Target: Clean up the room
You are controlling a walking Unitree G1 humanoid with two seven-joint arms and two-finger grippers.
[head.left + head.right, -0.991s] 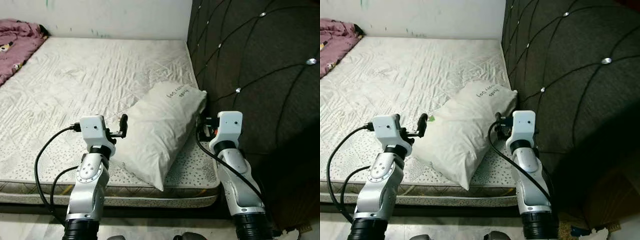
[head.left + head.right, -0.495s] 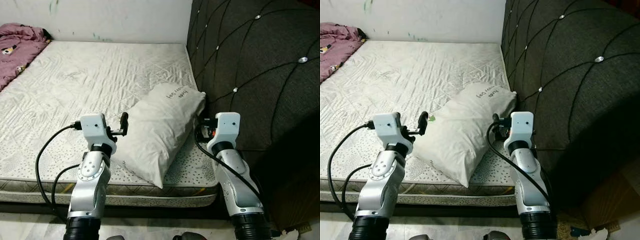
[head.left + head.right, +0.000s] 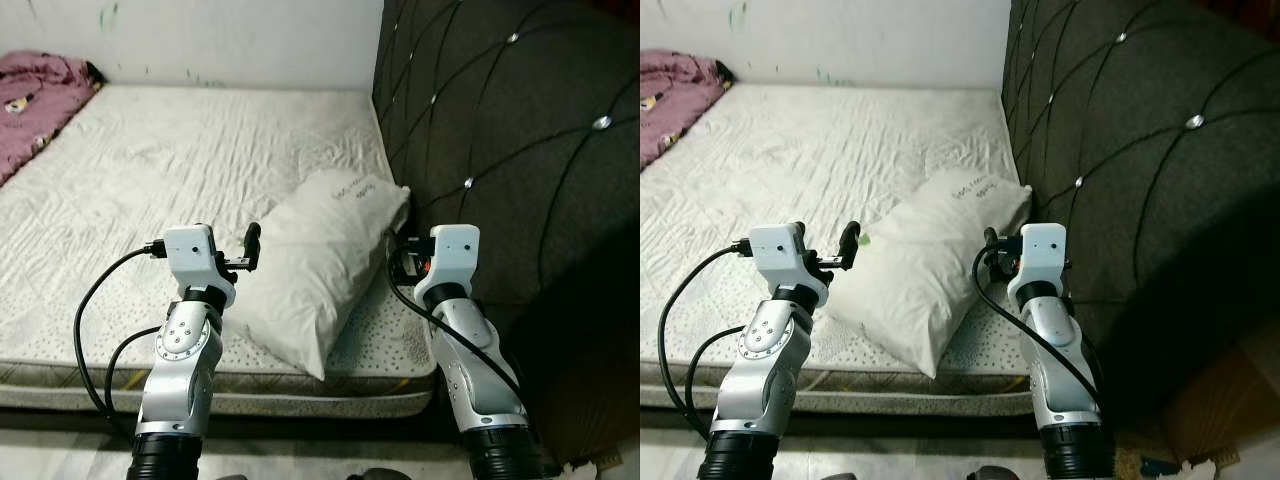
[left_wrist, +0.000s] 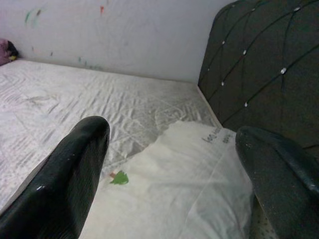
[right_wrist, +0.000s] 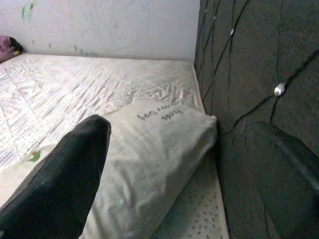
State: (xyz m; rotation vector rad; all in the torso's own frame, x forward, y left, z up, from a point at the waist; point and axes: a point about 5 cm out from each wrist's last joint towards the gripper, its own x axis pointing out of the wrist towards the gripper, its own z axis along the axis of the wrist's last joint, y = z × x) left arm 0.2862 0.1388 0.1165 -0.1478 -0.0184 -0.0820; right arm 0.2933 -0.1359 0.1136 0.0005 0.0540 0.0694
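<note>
White and softly creased, the pillow (image 3: 325, 265) lies on the near right part of the mattress (image 3: 140, 190), slanted so that its far end rests close against the headboard (image 3: 500, 150) and its near corner reaches toward the mattress's near edge. Dark handwriting shows on its far end, and a small green mark sits on its left side.

The left end effector (image 3: 252, 248) is raised just at the pillow's left edge, its black fingers (image 4: 75, 169) spread wide apart and holding nothing; in the left wrist view the pillow lies between and beyond them. The right end effector (image 3: 991, 240) is held up at the pillow's right side, in the narrow space between pillow and headboard. Its fingers (image 5: 65, 174) are likewise released and wide apart, one over the pillow side and the other before the dark upholstery. Whether either end effector touches the pillow cannot be told.

The mattress is bare, pale and quilted, with a speckled band along its near border. It stretches far to a white wall (image 3: 200, 40) that carries a few small green and red marks. The headboard on the right is dark, tufted in a diamond pattern with shiny studs. At the far left corner of the mattress lies a crumpled pink blanket (image 3: 35, 100). Black cables loop from both silver arms near the bed's edge.
</note>
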